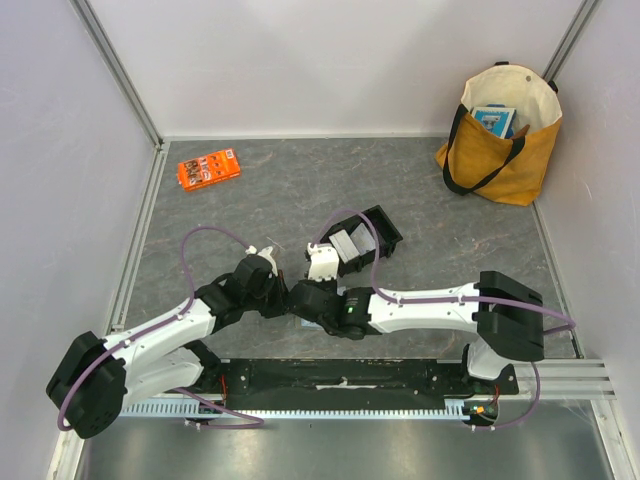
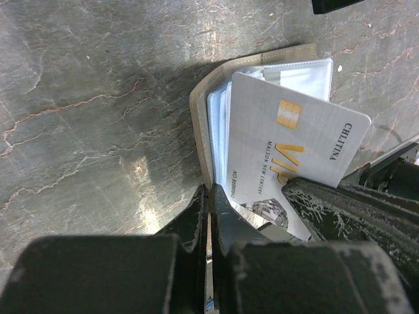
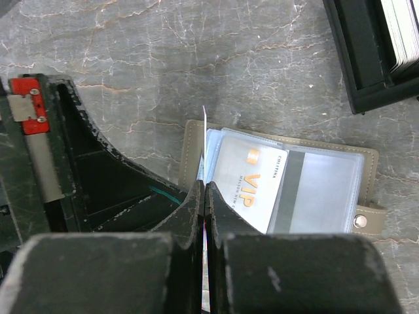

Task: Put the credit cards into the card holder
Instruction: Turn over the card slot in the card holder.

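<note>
The taupe card holder (image 3: 308, 180) lies open on the table, its clear sleeves up; it also shows in the left wrist view (image 2: 203, 98). A whitish VIP credit card (image 3: 247, 178) sits in a sleeve. My left gripper (image 2: 211, 196) is shut on the holder's left edge. My right gripper (image 3: 205, 190) is shut on a credit card seen edge-on. More cards (image 3: 402, 33) stand in the black tray (image 3: 353, 59). In the top view both grippers (image 1: 280, 288) (image 1: 298, 296) meet and hide the holder.
The black tray (image 1: 385, 232) stands just beyond the grippers. An orange packet (image 1: 208, 168) lies at the back left. A yellow tote bag (image 1: 500, 135) stands at the back right corner. White walls enclose the table.
</note>
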You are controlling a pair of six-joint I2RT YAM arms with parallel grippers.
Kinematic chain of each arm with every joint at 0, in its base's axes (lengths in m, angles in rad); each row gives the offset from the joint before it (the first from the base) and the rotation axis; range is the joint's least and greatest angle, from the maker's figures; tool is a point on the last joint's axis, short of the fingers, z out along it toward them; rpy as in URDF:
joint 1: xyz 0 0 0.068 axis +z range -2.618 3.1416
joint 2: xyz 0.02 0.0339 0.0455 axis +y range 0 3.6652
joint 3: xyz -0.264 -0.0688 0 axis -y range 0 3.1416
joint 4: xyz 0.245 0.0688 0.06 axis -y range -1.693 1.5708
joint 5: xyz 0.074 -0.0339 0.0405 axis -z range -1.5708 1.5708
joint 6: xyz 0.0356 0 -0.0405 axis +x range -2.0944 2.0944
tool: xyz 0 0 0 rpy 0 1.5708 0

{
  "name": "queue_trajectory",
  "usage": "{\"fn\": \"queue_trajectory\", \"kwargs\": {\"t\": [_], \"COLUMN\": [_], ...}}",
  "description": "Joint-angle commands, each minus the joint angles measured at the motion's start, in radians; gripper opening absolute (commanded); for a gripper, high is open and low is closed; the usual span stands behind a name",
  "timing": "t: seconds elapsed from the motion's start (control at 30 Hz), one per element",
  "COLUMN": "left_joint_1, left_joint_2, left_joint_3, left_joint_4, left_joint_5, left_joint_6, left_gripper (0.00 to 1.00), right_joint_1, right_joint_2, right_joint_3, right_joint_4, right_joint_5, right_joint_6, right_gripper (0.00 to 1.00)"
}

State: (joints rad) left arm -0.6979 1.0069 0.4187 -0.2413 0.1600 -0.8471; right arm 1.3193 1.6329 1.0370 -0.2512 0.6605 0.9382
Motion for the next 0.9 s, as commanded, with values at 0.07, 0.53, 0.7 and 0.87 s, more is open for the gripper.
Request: {"fn": "queue_trajectory", "kwargs": {"t": [0.07, 0.53, 0.7, 0.87], "left_joint_1": [-0.003, -0.003, -0.006, -0.003], "left_joint_2": [-0.011, -0.017, -0.024, -0.034], "left_joint_3": [0.006, 0.006, 0.003, 0.002], "left_joint_4": [0.017, 0.016, 0.014, 0.014], "left_joint_5": [0.01, 0.009, 0.009, 0.006], "left_joint_6": [0.008, 0.008, 0.01, 0.006], "left_gripper": [0.02, 0.02, 0.02, 0.02], "right_joint_1": [0.055, 0.08, 0.078, 0.077], "right_joint_2": [0.053, 0.053, -0.004, 0.024], "right_joint_3": [0.118, 0.172, 0.106, 0.098], "right_joint_4": [-0.172, -0.248, -0.082, -0.026], "right_joint_5": [0.18, 0.22, 0.156, 0.1], "right_joint_6": [-0.006, 0.025, -0.01, -0.007], "right_gripper": [0.0, 0.0, 0.0, 0.0]}}
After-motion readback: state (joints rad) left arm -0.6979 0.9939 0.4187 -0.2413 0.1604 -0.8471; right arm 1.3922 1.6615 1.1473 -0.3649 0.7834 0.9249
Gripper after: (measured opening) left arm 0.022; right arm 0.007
